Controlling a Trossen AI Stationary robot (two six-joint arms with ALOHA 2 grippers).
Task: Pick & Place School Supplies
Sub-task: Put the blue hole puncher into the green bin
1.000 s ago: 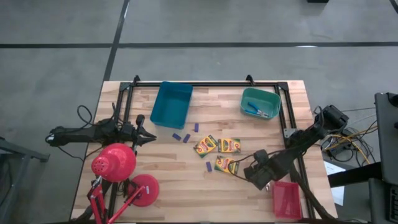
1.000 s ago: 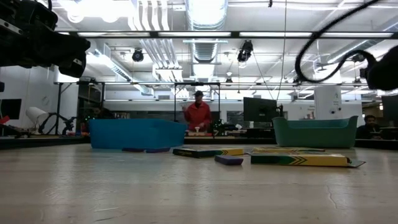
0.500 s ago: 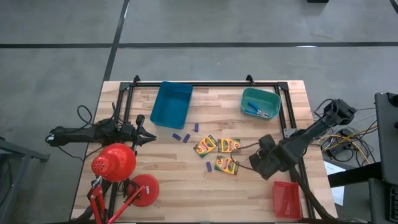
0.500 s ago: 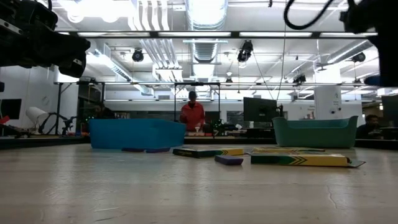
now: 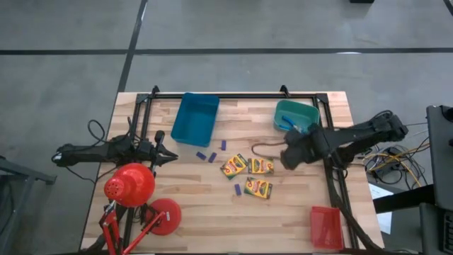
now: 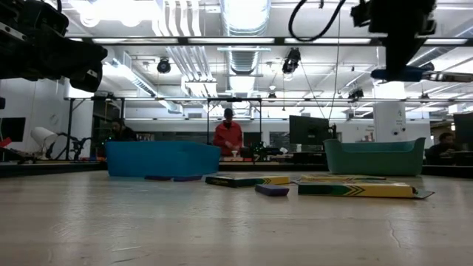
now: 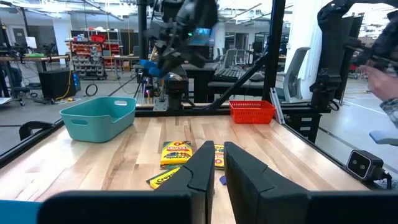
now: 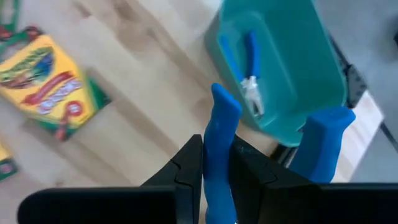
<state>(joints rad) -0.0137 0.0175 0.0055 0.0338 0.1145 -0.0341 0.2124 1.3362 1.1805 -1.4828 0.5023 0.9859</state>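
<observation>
Blue-handled scissors (image 8: 217,143) sit clamped in our right gripper (image 8: 214,168) near the teal tray (image 8: 311,74); our left gripper (image 7: 214,168) waits, fingers nearly together.

Grey concrete floor (image 5: 283,28), ceiling striplights (image 6: 244,15), a red-shirted person (image 6: 228,137) behind the table.

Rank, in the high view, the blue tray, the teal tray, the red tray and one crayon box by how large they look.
1. blue tray, clearly the largest.
2. teal tray and red tray: they look about alike, so I do not rank them; an arm partly covers the teal one.
3. crayon box, the smallest.
</observation>
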